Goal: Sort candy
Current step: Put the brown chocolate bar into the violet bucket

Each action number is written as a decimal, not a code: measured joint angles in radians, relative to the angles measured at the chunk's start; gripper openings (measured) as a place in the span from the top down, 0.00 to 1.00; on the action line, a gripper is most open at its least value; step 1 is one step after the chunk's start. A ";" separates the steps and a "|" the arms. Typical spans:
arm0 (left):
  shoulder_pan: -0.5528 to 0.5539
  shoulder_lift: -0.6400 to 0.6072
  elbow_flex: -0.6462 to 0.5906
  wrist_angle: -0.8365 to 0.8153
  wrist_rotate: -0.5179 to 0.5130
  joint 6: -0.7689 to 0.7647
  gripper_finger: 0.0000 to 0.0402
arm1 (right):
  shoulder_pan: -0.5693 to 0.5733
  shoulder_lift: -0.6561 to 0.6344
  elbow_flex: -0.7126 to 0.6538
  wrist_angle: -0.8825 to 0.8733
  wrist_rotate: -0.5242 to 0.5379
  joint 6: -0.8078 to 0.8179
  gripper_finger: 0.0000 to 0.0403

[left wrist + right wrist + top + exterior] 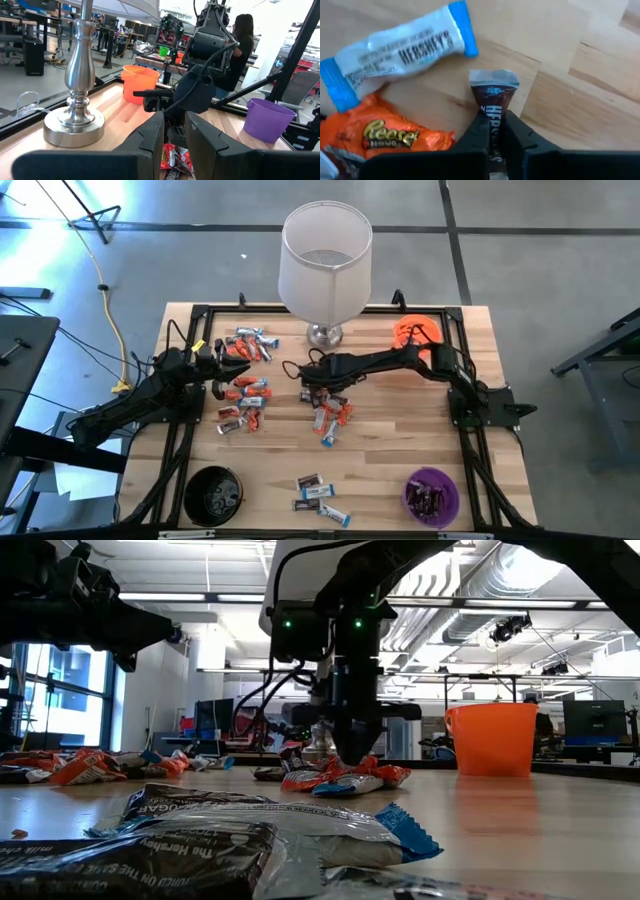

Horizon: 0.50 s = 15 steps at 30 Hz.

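Bench (pixel 390 470) wide, lamp (pixel 325 260) at back edge. Orange bowl (pixel 415 332), purple bowl (pixel 431 494), black bowl (pixel 213 495) around. Candy (pixel 245 405) scattered mid-bench. Right gripper (pixel 492 131) low over centre pile, clenched on brown bar (pixel 493 105). Left gripper (pixel 232 374) above left pile, part-open, nothing between its fingers.

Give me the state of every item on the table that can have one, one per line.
Right gripper: shut on brown Hershey's bar.
Left gripper: hovering, nothing visibly held.
Purple bowl: holds candy.
Orange bowl: upright.
Black bowl: contents unclear.
Lamp: upright.
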 joint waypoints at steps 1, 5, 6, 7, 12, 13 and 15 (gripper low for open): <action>0.000 0.000 0.000 0.000 0.000 0.000 0.84 | 0.000 0.000 0.005 -0.011 -0.011 -0.010 0.98; 0.000 0.000 0.000 0.000 0.000 0.000 0.84 | 0.000 0.007 0.063 -0.154 -0.052 -0.060 0.98; 0.000 0.000 0.000 0.000 0.000 0.000 0.84 | 0.001 0.008 0.094 -0.196 -0.048 -0.073 0.98; 0.000 0.000 0.000 0.000 0.000 0.000 0.84 | 0.003 0.004 0.123 -0.233 -0.036 -0.086 0.98; 0.000 0.000 0.000 0.000 0.000 0.000 0.84 | 0.020 -0.009 0.299 -0.439 0.023 -0.105 0.97; 0.000 0.000 0.000 0.000 0.000 0.000 0.84 | 0.027 -0.010 0.346 -0.474 0.028 -0.106 0.97; 0.000 0.000 0.000 0.000 0.000 0.000 0.84 | 0.048 -0.017 0.440 -0.548 0.030 -0.106 0.97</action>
